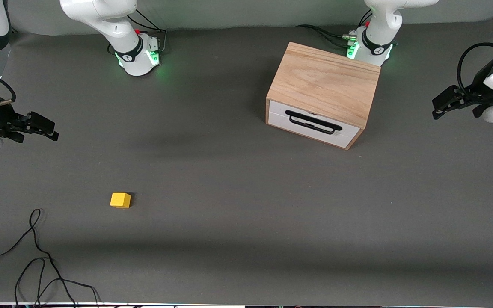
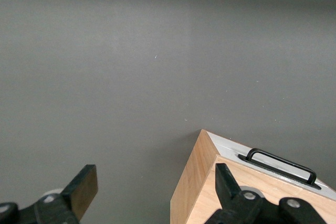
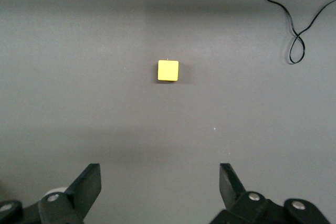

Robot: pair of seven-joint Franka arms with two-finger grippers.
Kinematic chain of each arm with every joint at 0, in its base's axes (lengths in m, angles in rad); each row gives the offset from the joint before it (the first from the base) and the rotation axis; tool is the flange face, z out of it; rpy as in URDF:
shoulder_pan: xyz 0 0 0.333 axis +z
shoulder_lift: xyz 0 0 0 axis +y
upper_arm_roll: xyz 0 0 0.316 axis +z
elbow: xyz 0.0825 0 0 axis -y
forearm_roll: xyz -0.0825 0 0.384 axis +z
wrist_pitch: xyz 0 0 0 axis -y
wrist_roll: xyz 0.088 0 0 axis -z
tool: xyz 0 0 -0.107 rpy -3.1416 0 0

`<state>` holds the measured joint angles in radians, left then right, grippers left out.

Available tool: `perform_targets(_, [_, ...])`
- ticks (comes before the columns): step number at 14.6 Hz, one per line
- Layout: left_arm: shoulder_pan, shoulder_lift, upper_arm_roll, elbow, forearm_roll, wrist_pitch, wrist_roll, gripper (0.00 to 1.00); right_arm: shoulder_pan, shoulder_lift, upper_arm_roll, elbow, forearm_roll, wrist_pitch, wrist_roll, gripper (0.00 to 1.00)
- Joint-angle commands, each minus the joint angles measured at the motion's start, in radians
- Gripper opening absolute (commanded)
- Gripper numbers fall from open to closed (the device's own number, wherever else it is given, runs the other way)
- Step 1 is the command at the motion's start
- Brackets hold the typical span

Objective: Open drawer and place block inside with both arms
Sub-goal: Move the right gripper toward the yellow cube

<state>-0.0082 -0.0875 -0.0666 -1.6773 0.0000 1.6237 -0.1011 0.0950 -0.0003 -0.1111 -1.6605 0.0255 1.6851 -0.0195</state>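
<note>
Grey table (image 1: 238,222) held your small yellow cube block (image 1: 120,199), well apart from the light oak box drawer (image 1: 315,123). It looked light and hard; pinch its flat sides. Left gripper (image 2: 152,192) and right gripper (image 3: 160,187) were both open, up in the air.

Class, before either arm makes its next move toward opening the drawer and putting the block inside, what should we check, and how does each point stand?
1. Drawer shut, handle exposed: ok.
2. Block alone on the table, nothing touching it: ok.
3. Left pincer open, empty, up beside the wooden box: ok.
4. Right pincer open, empty, at its own end: ok.
5. Loose black cable nearer the front camera than the block, apart from it: ok.
6. Room inside drawer: cannot tell.
</note>
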Motion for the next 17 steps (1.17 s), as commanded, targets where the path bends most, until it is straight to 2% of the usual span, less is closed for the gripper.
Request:
perform_targets(1, [0.0,0.0,0.013,0.001,-0.012,0.008,0.052,1.0,0.005,0.011,-0.001,0.022,0.005,-0.018,0.023,1.0])
perform_targets(6, [0.002,-0.001,0.016,0.001,-0.012,-0.002,0.06,1.0,0.006,0.026,0.004,0.031,0.02,-0.018,0.024,1.0])
perform_targets(8, [0.002,-0.001,0.016,0.001,-0.012,-0.002,0.06,1.0,0.002,0.031,0.072,0.045,0.025,-0.016,0.023,1.0])
perform_targets(10, [0.002,-0.001,0.016,0.001,-0.012,-0.005,0.06,1.0,0.002,0.057,0.144,0.073,0.069,-0.016,0.026,1.0])
perform_targets(13, [0.002,-0.001,0.016,0.001,-0.012,-0.007,0.058,1.0,0.005,0.124,0.23,0.148,0.08,-0.016,0.08,1.0])
perform_targets(15, [0.002,-0.001,0.016,0.001,-0.011,-0.008,0.058,1.0,0.005,0.166,0.266,0.192,0.064,-0.013,0.159,1.0])
perform_targets(17, [0.002,-0.001,0.016,0.001,-0.011,-0.008,0.058,1.0,0.005,0.218,0.271,0.237,0.018,-0.008,0.161,1.0])
